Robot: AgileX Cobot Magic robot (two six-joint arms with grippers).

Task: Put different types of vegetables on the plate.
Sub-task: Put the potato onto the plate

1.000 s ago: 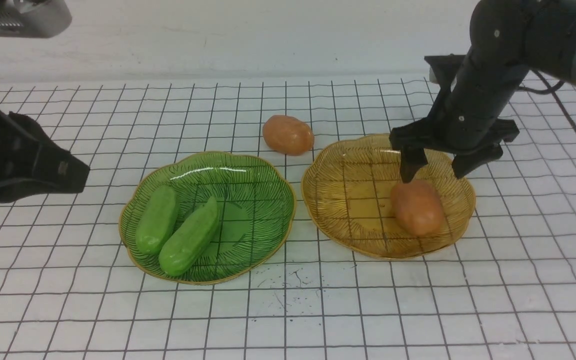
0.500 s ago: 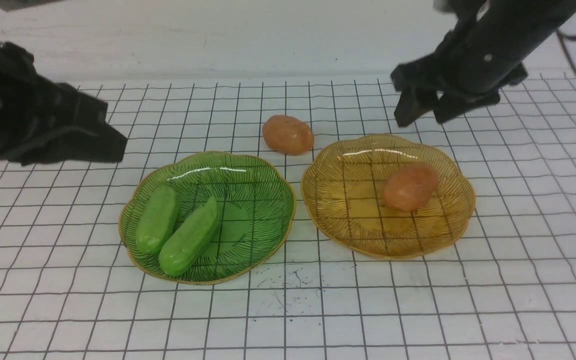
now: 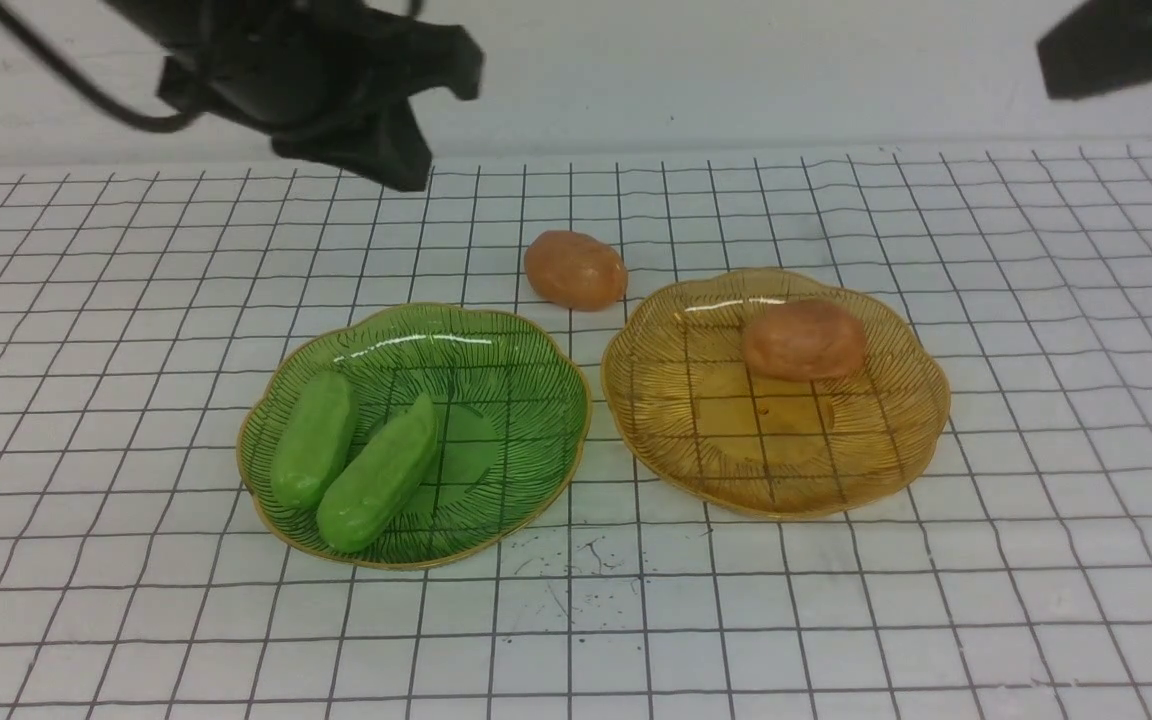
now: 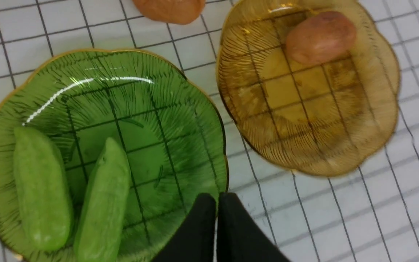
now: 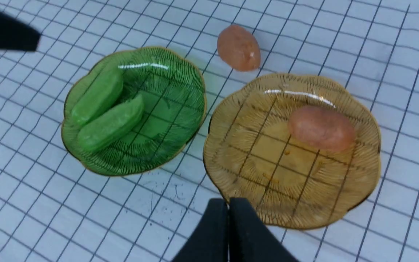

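**Both arms raised above the desk.** We see the left gripper (image 4: 216, 199) with its two black fingers pressed flat together, nothing between them. It hangs over the near rim of the translucent green glass plate with a scalloped gold edge (image 4: 195, 120) and touches nothing. The right gripper (image 5: 228, 202) is likewise closed to a seam and empty, above the near rim of the translucent amber glass plate of the same scalloped shape (image 5: 253, 174).

The white desk ruled with a black grid (image 3: 1036, 600) carries both plates near its middle, green toward the left edge and amber toward the right, with their rims close but apart. In the green plate's left half lie two smooth light-green cucumber-shaped toy pieces, the left cucumber (image 3: 314, 438) and the right cucumber (image 3: 378, 473), side by side and touching. One orange-brown oval potato-like lump, the plated potato (image 3: 804, 340), rests on the amber plate's far slope. The other, the loose potato (image 3: 576, 269), sits on the bare desk toward the far edge, just beside the amber rim.

In the front view we get only dark shapes of the left arm (image 3: 316, 70) and right arm (image 3: 1126, 45); the closed fingers appear there too. The left wrist view crops the loose potato, while the right wrist view shows it whole, along with black specks (image 5: 162, 189) by the green plate's near rim.
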